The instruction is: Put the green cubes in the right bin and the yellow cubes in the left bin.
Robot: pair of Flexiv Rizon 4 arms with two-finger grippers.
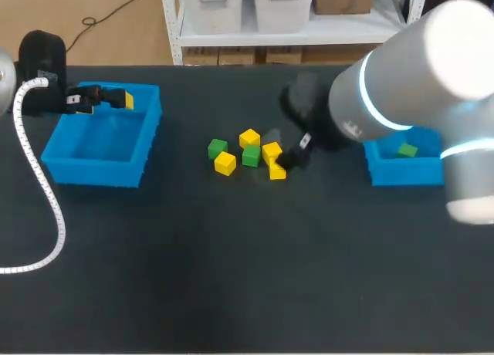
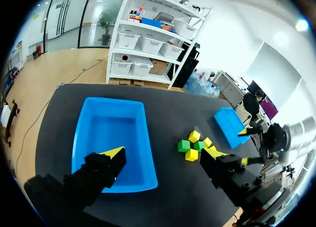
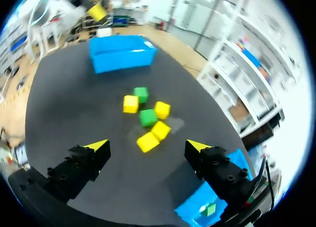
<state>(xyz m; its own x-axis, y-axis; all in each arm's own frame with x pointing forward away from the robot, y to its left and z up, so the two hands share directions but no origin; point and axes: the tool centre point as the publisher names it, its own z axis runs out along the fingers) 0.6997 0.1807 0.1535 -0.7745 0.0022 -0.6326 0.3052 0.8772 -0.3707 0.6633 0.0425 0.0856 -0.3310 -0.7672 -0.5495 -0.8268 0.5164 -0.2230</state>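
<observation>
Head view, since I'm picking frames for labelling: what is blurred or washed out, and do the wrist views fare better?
Head view: the right arm near the lens is soft and glares white, its fingers a dark smear by the sharp cubes. Left wrist view: crisp, but the table edges bow. Right wrist view: cubes slightly soft.

Robotics laboratory, sorting test station: a left arm [image 1: 38, 62] and a right arm [image 1: 417, 69] stand at one black table [image 1: 231, 278]; a blue bin [image 2: 113, 133] lies ahead of the left gripper [image 2: 164, 154]; small green and yellow cubes [image 3: 147, 117] lie ahead of the right gripper [image 3: 147, 145]; a second blue bin [image 3: 190, 203] lies beside it.
</observation>
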